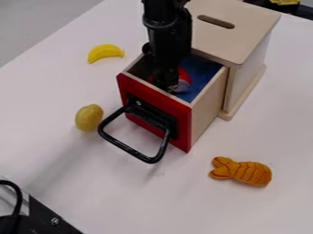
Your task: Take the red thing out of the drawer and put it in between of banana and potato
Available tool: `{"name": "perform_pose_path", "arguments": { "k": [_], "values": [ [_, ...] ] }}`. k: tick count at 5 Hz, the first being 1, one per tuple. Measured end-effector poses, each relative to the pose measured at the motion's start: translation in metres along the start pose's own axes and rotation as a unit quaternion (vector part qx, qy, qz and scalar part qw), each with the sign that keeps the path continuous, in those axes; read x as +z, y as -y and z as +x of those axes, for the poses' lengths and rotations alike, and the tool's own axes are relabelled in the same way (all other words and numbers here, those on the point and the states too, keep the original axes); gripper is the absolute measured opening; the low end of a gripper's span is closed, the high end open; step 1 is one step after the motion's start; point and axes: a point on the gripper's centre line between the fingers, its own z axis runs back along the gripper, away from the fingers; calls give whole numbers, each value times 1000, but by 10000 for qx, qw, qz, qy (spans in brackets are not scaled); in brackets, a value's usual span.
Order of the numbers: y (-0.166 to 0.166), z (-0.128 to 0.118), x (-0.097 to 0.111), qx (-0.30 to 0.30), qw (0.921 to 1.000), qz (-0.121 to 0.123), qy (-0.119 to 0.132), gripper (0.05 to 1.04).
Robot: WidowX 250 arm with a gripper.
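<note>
Black gripper point(165, 86) is held inside open red-fronted wooden drawer point(184, 114), its grip indiscernible, rounded red-and-white object point(185, 77) partly hidden beside it, hemmed by drawer walls; yellow curved banana point(105, 52) and yellowish oval potato point(89, 117) are seen outside, apart.

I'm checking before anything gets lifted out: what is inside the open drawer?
Inside the drawer, part of a red thing shows against a blue lining. The gripper, down in there, partly covers it; what lies behind the gripper cannot be seen.

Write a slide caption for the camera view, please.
Black gripper down in an open red-fronted drawer beside a red object, with toy banana and potato nearby.
</note>
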Motion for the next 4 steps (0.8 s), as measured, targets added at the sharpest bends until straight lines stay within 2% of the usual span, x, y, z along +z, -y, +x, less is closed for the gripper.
{"name": "perform_pose_path", "arguments": {
  "k": [1, 2, 3, 4],
  "values": [
    [5, 1, 15, -101, 9998, -12, 159, 559],
    [12, 2, 40, -261, 9990, -74, 348, 559],
    [-2, 5, 64, -316, 9982, -27, 506, 559],
    [-43, -10, 88, 31, 9983, 285, 508, 559]
  ]
}}
